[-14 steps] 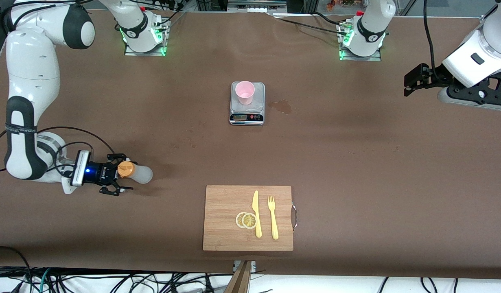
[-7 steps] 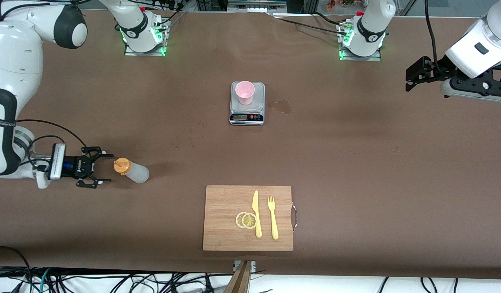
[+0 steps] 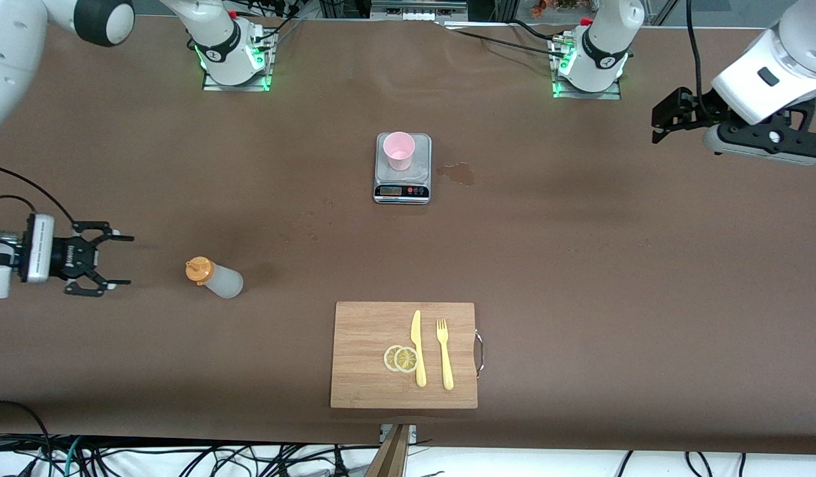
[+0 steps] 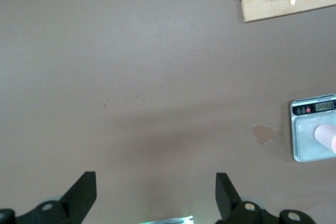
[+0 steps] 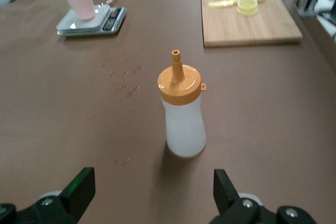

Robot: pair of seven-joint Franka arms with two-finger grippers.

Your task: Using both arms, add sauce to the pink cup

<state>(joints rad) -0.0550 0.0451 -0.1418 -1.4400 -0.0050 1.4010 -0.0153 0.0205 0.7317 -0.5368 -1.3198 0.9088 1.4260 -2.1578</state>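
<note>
right gripper: fingers spread wide, holding nothing, hanging low over the table at the right arm's end; a second ago it was around the sauce bottle, now it is backing off and is well apart from it.
sauce bottle: standing upright on the table, released, orange cap on with the nozzle pointing up; sitting toward the right arm's end, nearer the front camera than the scale. it is keeping the spot it had half a second ago.
pink cup: sitting upright on the scale, well apart from the bottle; not moving across the frames. contents too small to tell.
left gripper: fingers wide apart in the left wrist view, empty, hovering over the table at the left arm's end; shifting only slightly, looks like waiting.
spill mark: small wet-looking stain on the table just beside the scale, toward the left arm's end.
cutting board: nearer the front camera than the scale, carrying a knife, fork and lemon slices; untouched.
meaning for task: judging from the let-go and retreat, the bottle is being put back down, so the pour is probably either done or the arm is resetting; cannot tell which from here.
</note>
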